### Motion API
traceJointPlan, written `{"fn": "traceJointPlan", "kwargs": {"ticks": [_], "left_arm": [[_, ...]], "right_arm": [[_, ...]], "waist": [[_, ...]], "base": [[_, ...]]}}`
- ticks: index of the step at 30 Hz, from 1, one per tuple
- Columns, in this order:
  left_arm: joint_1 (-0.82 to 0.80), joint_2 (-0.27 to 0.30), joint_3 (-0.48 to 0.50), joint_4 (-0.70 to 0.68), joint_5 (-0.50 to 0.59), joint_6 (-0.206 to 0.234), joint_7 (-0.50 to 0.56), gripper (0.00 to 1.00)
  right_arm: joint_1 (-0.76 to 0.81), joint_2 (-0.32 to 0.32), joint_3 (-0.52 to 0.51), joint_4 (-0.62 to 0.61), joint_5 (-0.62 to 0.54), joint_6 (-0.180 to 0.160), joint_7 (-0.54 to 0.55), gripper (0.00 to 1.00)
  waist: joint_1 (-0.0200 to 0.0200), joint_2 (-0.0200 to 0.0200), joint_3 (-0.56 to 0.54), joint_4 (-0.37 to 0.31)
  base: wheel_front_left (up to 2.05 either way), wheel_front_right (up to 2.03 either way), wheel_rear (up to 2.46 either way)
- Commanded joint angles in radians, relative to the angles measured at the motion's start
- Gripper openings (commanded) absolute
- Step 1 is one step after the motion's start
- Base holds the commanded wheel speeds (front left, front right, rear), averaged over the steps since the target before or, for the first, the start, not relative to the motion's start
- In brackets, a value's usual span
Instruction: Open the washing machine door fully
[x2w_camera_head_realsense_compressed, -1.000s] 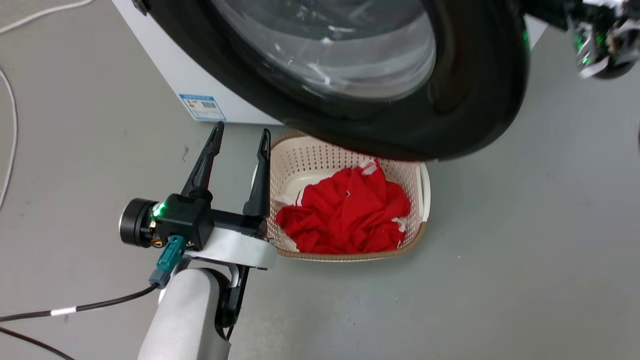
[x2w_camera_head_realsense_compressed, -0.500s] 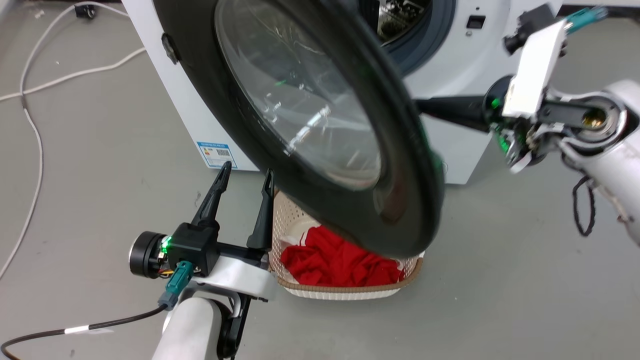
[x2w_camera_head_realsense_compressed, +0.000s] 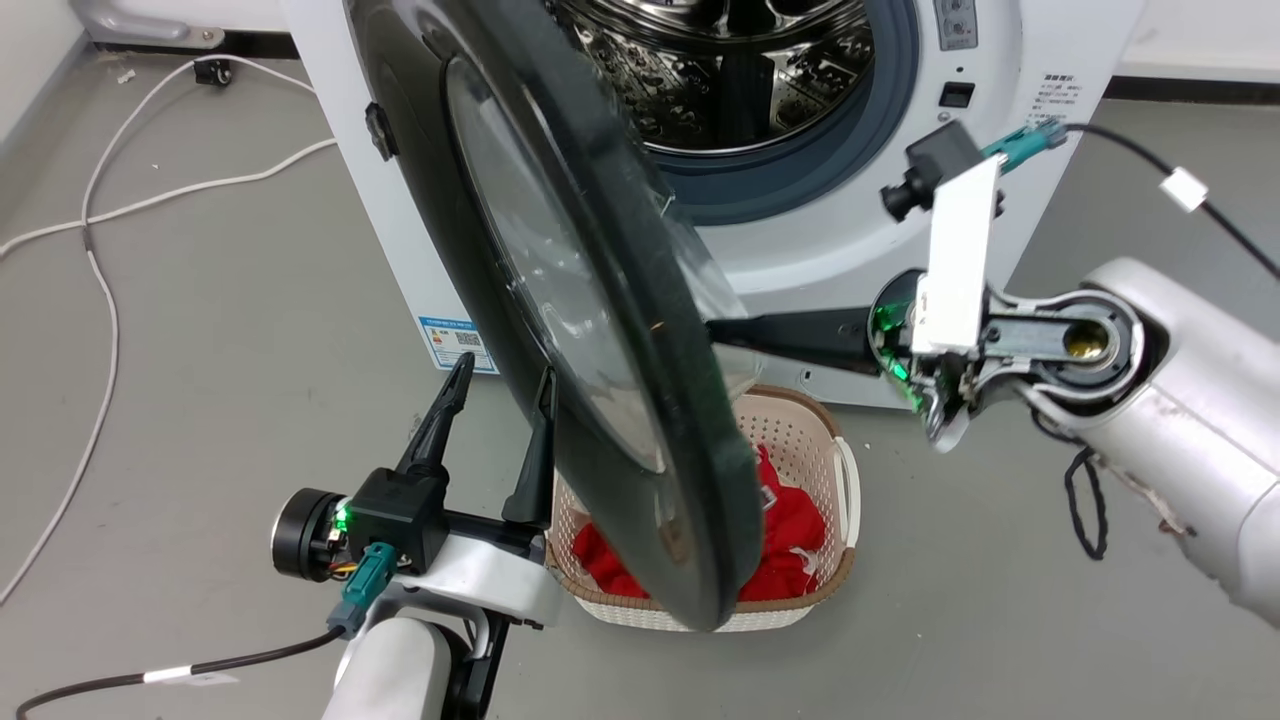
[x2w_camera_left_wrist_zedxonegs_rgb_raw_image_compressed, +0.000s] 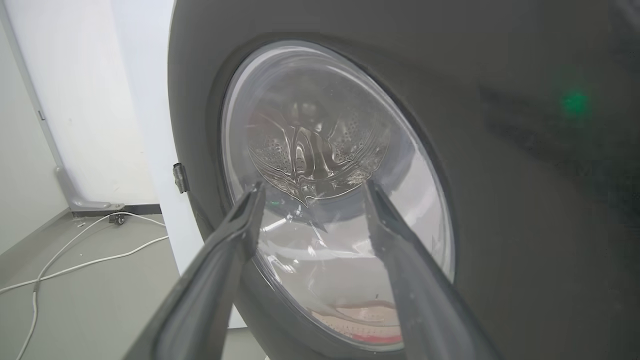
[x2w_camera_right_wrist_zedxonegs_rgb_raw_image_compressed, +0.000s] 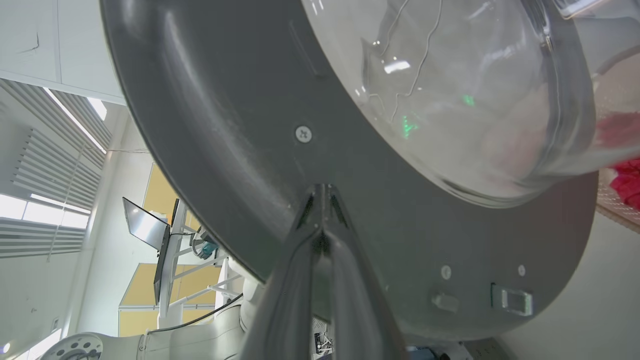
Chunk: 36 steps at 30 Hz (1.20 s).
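The washing machine door (x2w_camera_head_realsense_compressed: 640, 300), a glossy black disc with a clear glass bowl, stands swung out from the white machine (x2w_camera_head_realsense_compressed: 860, 230), edge-on to the head view. The steel drum (x2w_camera_head_realsense_compressed: 740, 70) is exposed behind it. My right gripper (x2w_camera_head_realsense_compressed: 715, 332) reaches in behind the door. In the right wrist view this gripper (x2w_camera_right_wrist_zedxonegs_rgb_raw_image_compressed: 322, 192) is shut, its tips against the door's grey inner face (x2w_camera_right_wrist_zedxonegs_rgb_raw_image_compressed: 225, 125) just below the glass bowl. My left gripper (x2w_camera_head_realsense_compressed: 500, 395) is open and empty on the door's outer side. In the left wrist view it (x2w_camera_left_wrist_zedxonegs_rgb_raw_image_compressed: 314, 186) points at the door (x2w_camera_left_wrist_zedxonegs_rgb_raw_image_compressed: 500, 200).
A cream laundry basket (x2w_camera_head_realsense_compressed: 850, 480) with red cloth (x2w_camera_head_realsense_compressed: 790, 520) sits on the grey floor under the door's lower edge, right beside my left gripper. White cables (x2w_camera_head_realsense_compressed: 100, 260) trail over the floor at the left. A wall runs behind the machine.
The head camera has tilted up, bringing the drum into view. The door has swung further out to edge-on, with my right gripper following behind it. The left gripper stays by the basket.
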Motion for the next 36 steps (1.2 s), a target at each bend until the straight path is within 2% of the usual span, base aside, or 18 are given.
{"fn": "traceJointPlan", "kwargs": {"ticks": [1, 8, 13, 22, 28, 29, 30, 31, 32, 36], "left_arm": [[0.011, 0.000, -0.004, 0.001, -0.001, 0.004, -0.002, 1.00], [0.020, 0.000, -0.007, 0.000, -0.004, 0.007, -0.002, 1.00], [0.024, 0.000, -0.004, 0.005, -0.001, 0.008, -0.002, 1.00], [0.043, 0.000, 0.019, 0.009, 0.004, 0.011, -0.002, 1.00], [0.056, -0.001, 0.043, 0.004, 0.008, 0.014, -0.002, 1.00], [0.058, -0.001, 0.047, 0.003, 0.009, 0.014, -0.002, 1.00], [0.060, -0.001, 0.051, 0.003, 0.009, 0.014, -0.002, 1.00], [0.062, -0.001, 0.054, 0.004, 0.009, 0.015, -0.002, 1.00], [0.063, -0.001, 0.057, 0.003, 0.008, 0.016, -0.002, 1.00], [0.064, 0.000, 0.061, 0.005, 0.006, 0.019, -0.002, 1.00]], "right_arm": [[0.021, 0.016, 0.008, -0.018, 0.008, 0.000, 0.000, 0.00], [0.043, 0.018, 0.011, -0.051, 0.006, 0.000, -0.031, 0.00], [0.075, -0.016, -0.053, -0.060, -0.017, 0.000, -0.123, 0.00], [0.272, -0.105, -0.313, -0.160, 0.002, 0.000, -0.308, 0.00], [0.498, -0.134, -0.516, -0.261, -0.007, 0.000, -0.424, 0.00], [0.537, -0.128, -0.547, -0.276, -0.008, 0.000, -0.436, 0.10], [0.579, -0.123, -0.573, -0.287, -0.017, 0.000, -0.450, 0.33], [0.621, -0.116, -0.596, -0.295, -0.027, 0.000, -0.464, 0.64], [0.658, -0.104, -0.618, -0.308, -0.034, 0.000, -0.474, 1.00], [0.763, -0.066, -0.672, -0.325, -0.070, 0.000, -0.514, 1.00]], "waist": [[0.0001, 0.0000, -0.003, 0.002], [0.0001, 0.0000, -0.010, 0.000], [0.0001, 0.0000, -0.020, -0.005], [0.0001, 0.0000, -0.043, -0.025], [0.0001, 0.0000, -0.048, -0.045], [0.0001, 0.0000, -0.047, -0.048], [0.0001, 0.0000, -0.048, -0.051], [0.0001, 0.0000, -0.050, -0.054], [0.0001, 0.0000, -0.049, -0.057], [0.0001, 0.0000, -0.052, -0.064]], "base": [[0.00, 0.00, 0.00], [0.00, 0.00, 0.00], [0.00, 0.00, 0.00], [0.00, 0.00, 0.00], [0.00, 0.00, 0.00], [0.00, 0.00, 0.00], [0.00, 0.00, 0.00], [0.00, 0.00, 0.00], [0.00, 0.00, 0.00], [0.00, 0.00, 0.00]]}}
